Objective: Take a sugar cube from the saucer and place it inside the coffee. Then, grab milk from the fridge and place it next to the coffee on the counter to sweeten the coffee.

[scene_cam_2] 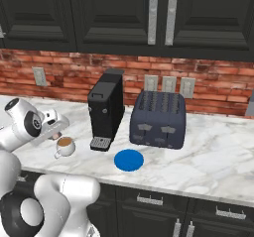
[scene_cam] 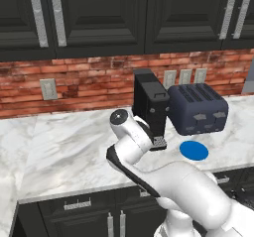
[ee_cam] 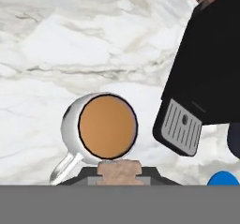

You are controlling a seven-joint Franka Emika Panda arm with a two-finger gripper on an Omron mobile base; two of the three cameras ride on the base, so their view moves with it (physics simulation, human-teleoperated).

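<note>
sugar cube: pinched between the closed fingertips of the gripper | coffee: directly below, on the counter left of the coffee machine | saucer: bare, right of the coffee

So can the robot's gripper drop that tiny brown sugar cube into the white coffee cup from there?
Probably yes. The gripper is shut on the tiny tan sugar cube, poised just above the small white coffee cup, with nothing between them. The black coffee machine stands off to one side.
</note>
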